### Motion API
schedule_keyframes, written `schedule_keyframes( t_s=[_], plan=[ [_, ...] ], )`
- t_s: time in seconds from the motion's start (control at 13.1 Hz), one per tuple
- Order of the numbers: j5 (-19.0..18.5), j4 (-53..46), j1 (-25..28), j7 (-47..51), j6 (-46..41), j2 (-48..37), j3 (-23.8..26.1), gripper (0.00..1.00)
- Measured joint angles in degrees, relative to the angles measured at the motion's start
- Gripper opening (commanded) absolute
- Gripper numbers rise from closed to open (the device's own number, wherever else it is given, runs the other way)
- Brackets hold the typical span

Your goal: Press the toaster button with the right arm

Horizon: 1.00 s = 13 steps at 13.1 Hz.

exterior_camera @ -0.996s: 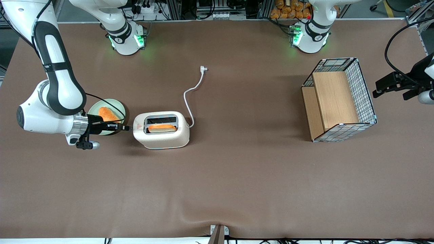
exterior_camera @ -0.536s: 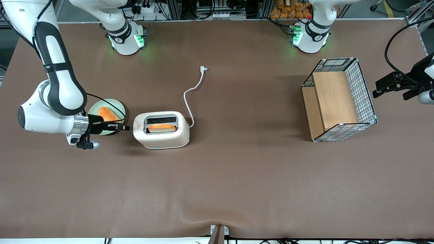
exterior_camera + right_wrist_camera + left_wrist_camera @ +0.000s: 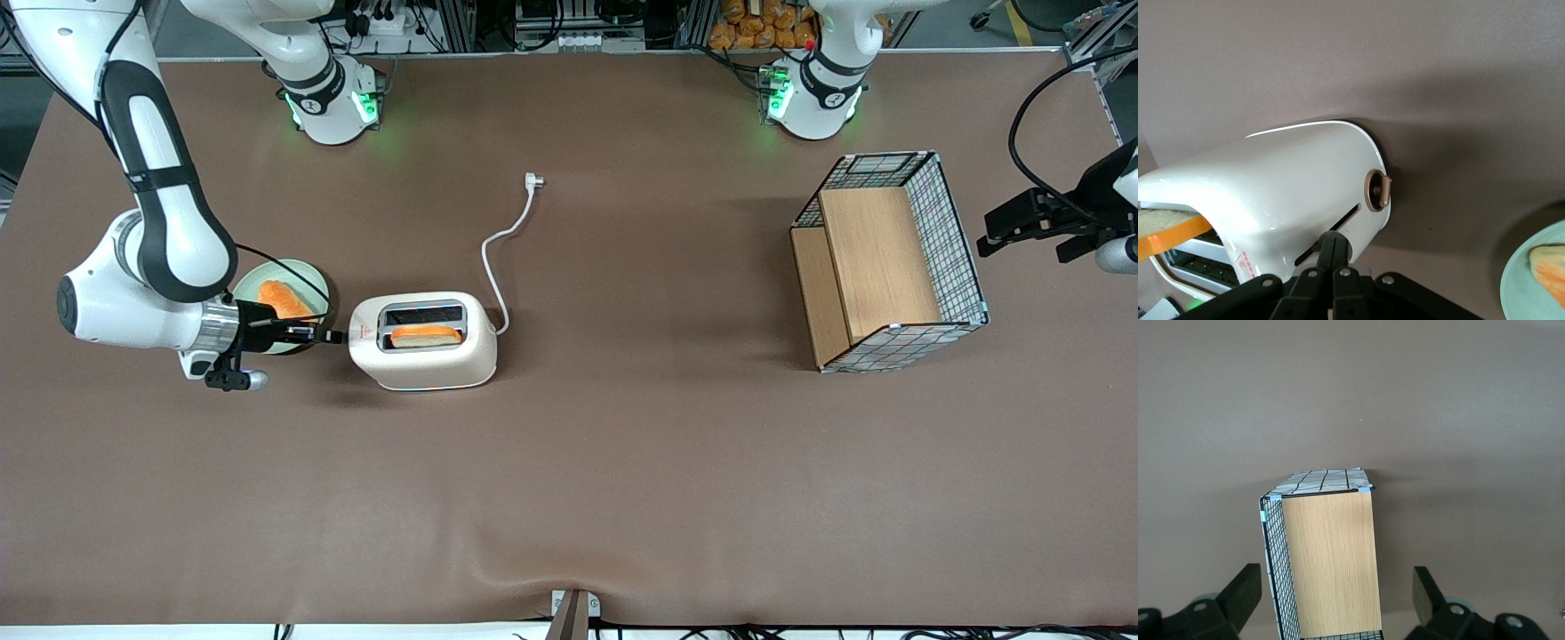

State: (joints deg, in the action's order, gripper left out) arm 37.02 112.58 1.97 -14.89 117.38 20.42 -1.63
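At the working arm's end of the table, the right arm (image 3: 147,267) reaches steeply down toward the toaster (image 3: 425,342), its gripper (image 3: 331,336) pressed together and touching the narrow end by the slot of the lever; a plate (image 3: 313,283) with bread lies just beside. The toaster button (image 3: 1378,191) sits apart from the fingertips (image 3: 1333,243). Bread (image 3: 427,335) stands high in its slot, so the press seems unfinished.

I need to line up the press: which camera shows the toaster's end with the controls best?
The right wrist view: the toaster fills it, its narrow end showing a round knob and a slot, with the gripper at that slot. The front view shows only the toaster's top and a long side; the left wrist view misses it.
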Motion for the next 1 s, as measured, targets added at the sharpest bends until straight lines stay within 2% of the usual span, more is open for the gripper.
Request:
schedule_keyframes(
  t_s=[1.0],
  plan=[
    [1.63,0.13,0.11,-2.78,1.69,2.5,-0.21,0.0]
  ],
)
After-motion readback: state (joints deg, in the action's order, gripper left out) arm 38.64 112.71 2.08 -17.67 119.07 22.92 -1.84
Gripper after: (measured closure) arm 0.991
